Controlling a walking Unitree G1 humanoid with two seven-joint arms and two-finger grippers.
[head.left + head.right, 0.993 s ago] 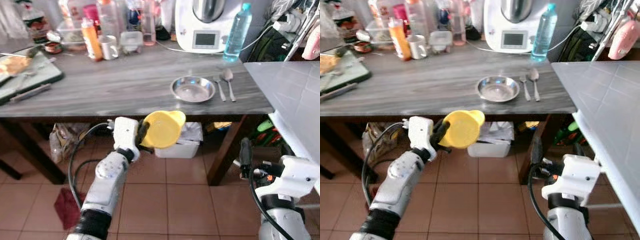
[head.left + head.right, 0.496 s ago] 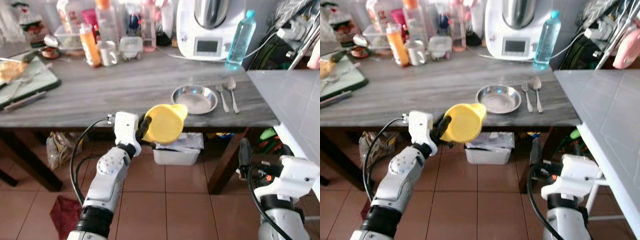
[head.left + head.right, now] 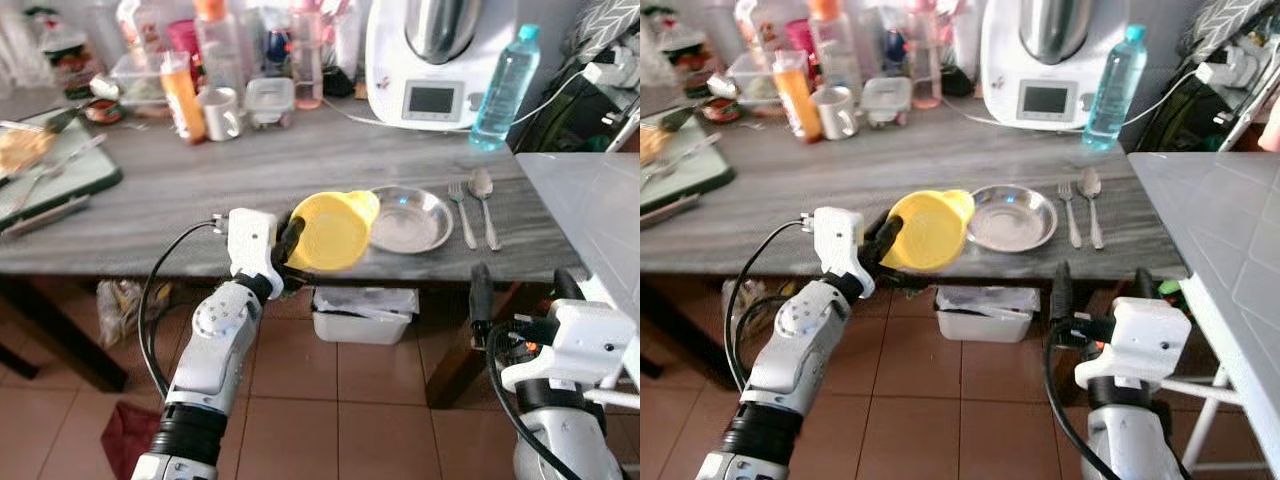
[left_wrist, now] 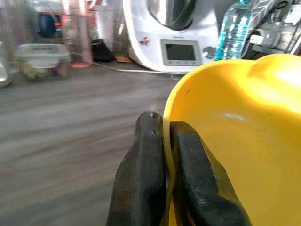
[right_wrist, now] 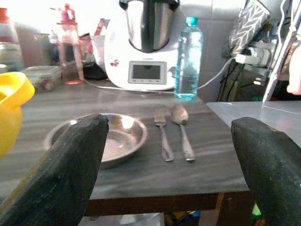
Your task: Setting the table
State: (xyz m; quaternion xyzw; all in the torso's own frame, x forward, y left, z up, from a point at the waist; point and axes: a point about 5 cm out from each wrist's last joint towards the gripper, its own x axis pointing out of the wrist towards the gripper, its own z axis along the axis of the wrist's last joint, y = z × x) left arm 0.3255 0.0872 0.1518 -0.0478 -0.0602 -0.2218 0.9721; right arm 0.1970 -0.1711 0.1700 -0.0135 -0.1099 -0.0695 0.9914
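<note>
Yellow bowl (image 3: 330, 232) held over the near edge of the grey table (image 3: 250, 170), just left of the steel plate (image 3: 408, 219), its rim pinched by the left gripper (image 4: 164, 141). Fork (image 3: 462, 212) and spoon (image 3: 485, 195) lie right of the plate. Right gripper (image 5: 169, 165), fingers spread, hovers above table height near the edge.

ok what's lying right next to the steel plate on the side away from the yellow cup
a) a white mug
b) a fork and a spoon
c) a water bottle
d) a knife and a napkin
b: a fork and a spoon lie side by side on the wooden table just beyond the steel plate, while the left gripper holds the yellow cup at the plate's other side.
</note>
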